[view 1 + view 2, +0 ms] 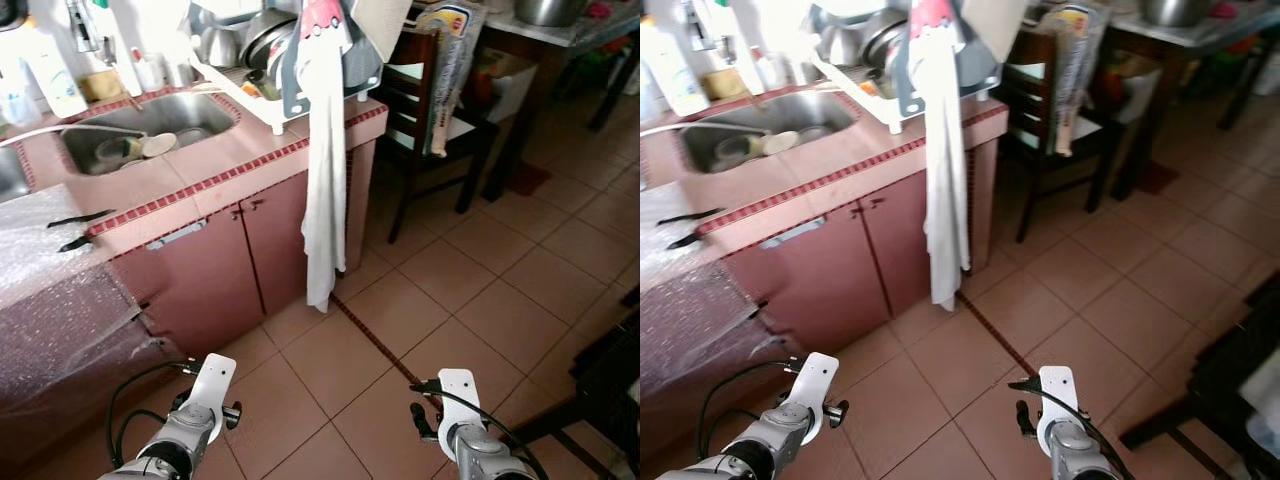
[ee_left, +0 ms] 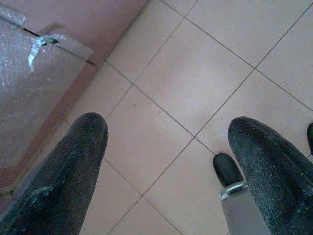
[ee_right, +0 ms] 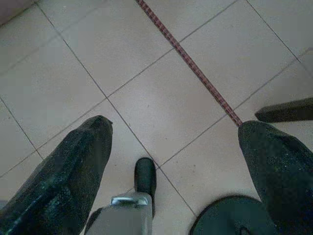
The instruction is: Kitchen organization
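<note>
A pink tiled counter [image 1: 200, 185] holds a steel sink [image 1: 190, 115] with a few dishes [image 1: 135, 148] in it. Beside the sink stands a white dish rack [image 1: 262, 100] stacked with pots and bowls. A long white towel [image 1: 325, 180] hangs from the rack down past the cabinet doors [image 1: 250, 250]. Both arms hang low in front of me, left arm [image 1: 190, 425] and right arm [image 1: 465, 435], well short of the counter. My left gripper [image 2: 166, 125] is open over bare floor tiles. My right gripper [image 3: 177, 127] is open too, above a tile seam with a red strip [image 3: 195, 68].
Bubble wrap [image 1: 50, 270] covers the unit at my left. A dark wooden chair [image 1: 420, 110] and a table [image 1: 560, 35] stand beyond the counter's end. Bottles [image 1: 50, 75] line the wall behind the sink. Dark furniture [image 1: 610, 385] juts in at lower right.
</note>
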